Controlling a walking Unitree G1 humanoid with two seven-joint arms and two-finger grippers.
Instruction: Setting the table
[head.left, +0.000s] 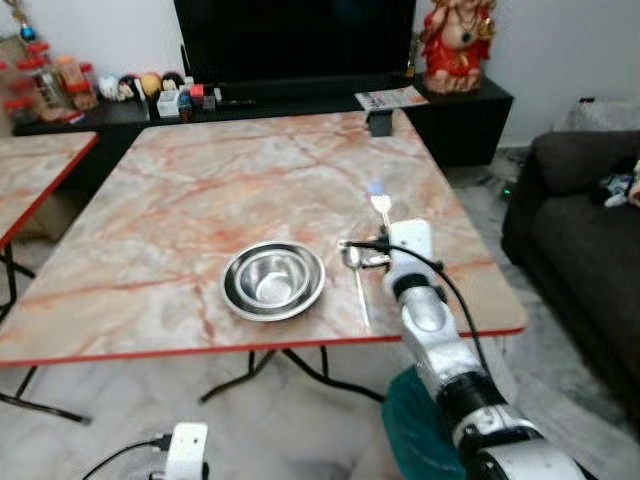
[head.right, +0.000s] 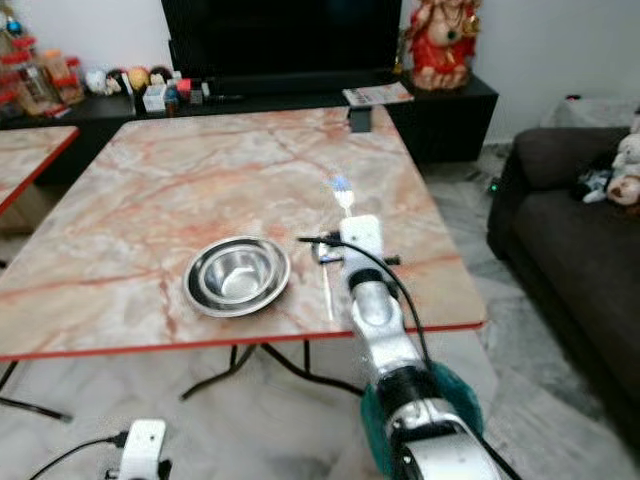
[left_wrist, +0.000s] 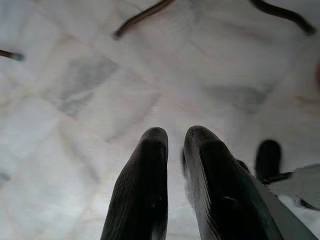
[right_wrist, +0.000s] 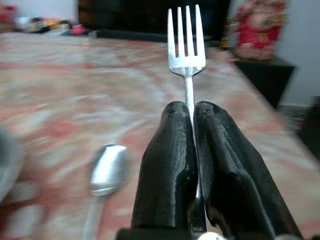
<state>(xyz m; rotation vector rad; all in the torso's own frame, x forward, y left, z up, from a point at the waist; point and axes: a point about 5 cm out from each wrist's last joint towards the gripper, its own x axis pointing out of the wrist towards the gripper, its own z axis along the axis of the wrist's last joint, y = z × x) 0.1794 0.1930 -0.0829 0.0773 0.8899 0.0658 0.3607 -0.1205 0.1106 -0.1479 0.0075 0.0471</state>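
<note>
We stand at a marble-patterned table (head.left: 200, 190) with a red edge, a dark TV unit (head.left: 300, 95) behind it and a sofa (head.left: 585, 230) off to our right. Near the table's front edge sits a steel bowl (head.left: 273, 279), upright and, as far as we can see, empty. Just to its right lies a spoon (head.left: 355, 268), handle pointing toward us, close beside the bowl but not touching it.

Our right gripper (right_wrist: 194, 117) reaches over the table just right of the spoon, its fingers clamped together on the handle of a fork (right_wrist: 186, 42). The fork points away from us with its tines forward, held well above the tabletop to the right of the spoon; its tip does not touch the surface.

Our left gripper (left_wrist: 175, 145) hangs idle below the table over the pale floor, its fingers close together with only a slim gap and nothing between them.

We judge the setting to be well along: bowl and spoon are placed, and the fork is not yet laid down. What remains is to lower it beside the spoon and release it.
</note>
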